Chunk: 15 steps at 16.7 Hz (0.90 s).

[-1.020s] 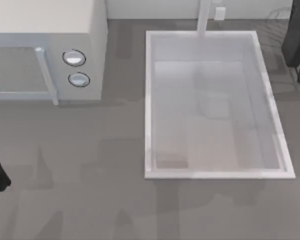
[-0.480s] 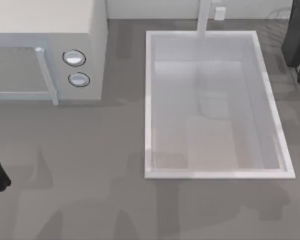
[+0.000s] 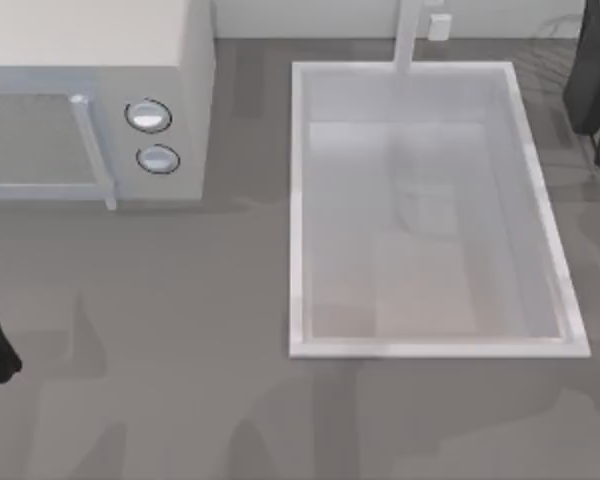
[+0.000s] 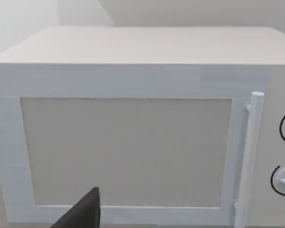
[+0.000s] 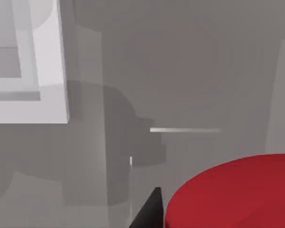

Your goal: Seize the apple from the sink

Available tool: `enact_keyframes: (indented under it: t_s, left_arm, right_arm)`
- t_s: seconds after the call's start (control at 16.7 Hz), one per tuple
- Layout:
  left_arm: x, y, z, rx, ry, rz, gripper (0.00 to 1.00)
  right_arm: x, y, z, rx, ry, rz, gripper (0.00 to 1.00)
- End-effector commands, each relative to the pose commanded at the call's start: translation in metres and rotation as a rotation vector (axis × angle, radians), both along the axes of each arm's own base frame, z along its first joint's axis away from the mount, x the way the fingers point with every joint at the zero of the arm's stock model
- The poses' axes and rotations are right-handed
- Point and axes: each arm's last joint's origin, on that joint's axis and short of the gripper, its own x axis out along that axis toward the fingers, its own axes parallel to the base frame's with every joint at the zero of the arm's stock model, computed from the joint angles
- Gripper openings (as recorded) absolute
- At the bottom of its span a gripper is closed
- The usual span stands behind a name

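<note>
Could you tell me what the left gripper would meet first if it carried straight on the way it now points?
Probably the microwave: its mesh door faces the left wrist view squarely, beyond a dark fingertip. How far off it is can't be judged.

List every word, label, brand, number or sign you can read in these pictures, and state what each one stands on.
None: there is no readable text anywhere.
Microwave: door, handle and two knobs are blank, with no dial markings legible.
Sink and faucet post: plain white, unmarked.
Apple: plain red, no sticker.
Table: bare grey, no lettering.
</note>
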Motion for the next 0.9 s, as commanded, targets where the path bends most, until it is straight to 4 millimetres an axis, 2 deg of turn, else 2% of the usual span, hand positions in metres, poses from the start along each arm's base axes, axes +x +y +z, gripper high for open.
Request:
enact_keyframes:
  t_s: [0.18, 0.48, 0.9]
  left_arm:
    - [0.000, 0.000, 0.000, 0.000, 0.000, 0.000, 1.00]
    - [0.000, 0.000, 0.000, 0.000, 0.000, 0.000, 1.00]
    - [0.000, 0.000, 0.000, 0.000, 0.000, 0.000, 1.00]
  right_arm:
    - [-0.005, 0.000, -0.026, 0.001, 0.013, -0.001, 0.00]
    - [-0.006, 0.000, -0.029, 0.001, 0.016, -0.001, 0.00]
    - [-0.006, 0.000, -0.029, 0.001, 0.016, -0.001, 0.53]
